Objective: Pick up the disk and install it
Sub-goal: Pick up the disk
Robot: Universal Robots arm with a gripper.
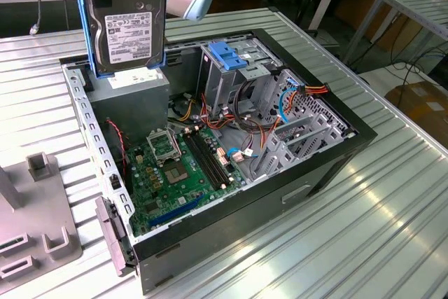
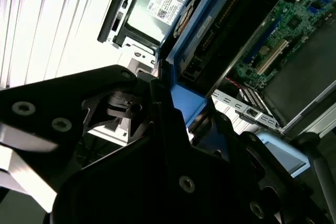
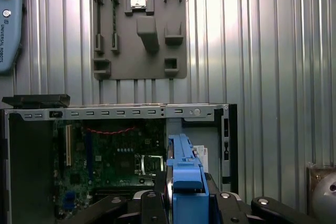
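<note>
Ribbed metal sheeting forms the bench (image 1: 336,229), and more benches are seen behind it in a workshop. The jaws are clamped on the upper end of the disk (image 1: 129,26), which is held upright in the air, its white label turned toward the exterior view. Blue rails (image 1: 86,26) are fitted along its long edges. In the first wrist view the disk is seen edge-on, with one rail facing the camera and the black gripper body spread on either side of it.

Directly below the disk, a grey power supply (image 1: 133,99) is seen in the corner of an open case (image 1: 315,166) that is laid on its side on the bench. Whether the lower edge of the disk touches the supply cannot be told. Beside the supply, a green motherboard (image 1: 175,166) is mounted on the floor of the case. A metal drive cage (image 1: 234,78) with a blue plastic top is set further toward the exterior view's right, and red, orange and blue cables (image 1: 245,106) are draped around it.

Outside the case, at the exterior view's left, a grey fixture plate (image 1: 35,222) with raised blocks is laid on the bench. A pale blue pendant (image 3: 8,24) with a red button is seen beyond the plate in the first wrist view.
</note>
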